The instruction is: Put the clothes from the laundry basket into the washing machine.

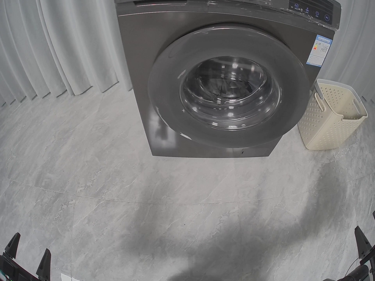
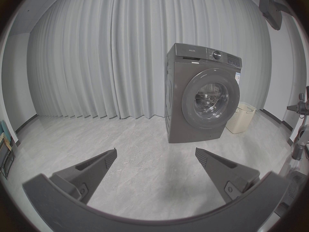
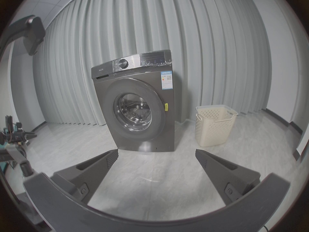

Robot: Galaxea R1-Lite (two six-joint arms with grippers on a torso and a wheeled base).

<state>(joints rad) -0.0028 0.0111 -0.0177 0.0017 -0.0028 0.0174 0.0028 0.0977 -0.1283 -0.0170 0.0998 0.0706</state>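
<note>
I've got the washing machine [image 1: 230,86] dead ahead: a dark grey front-loader, standing upright on the floor [image 1: 117,176]. Its round door [image 1: 229,86] is shut, and I can see the shiny drum through the glass. The laundry basket [image 1: 320,125] is cream perforated plastic, upright just beside the machine's right side. Can't tell what's inside it from here.
</note>
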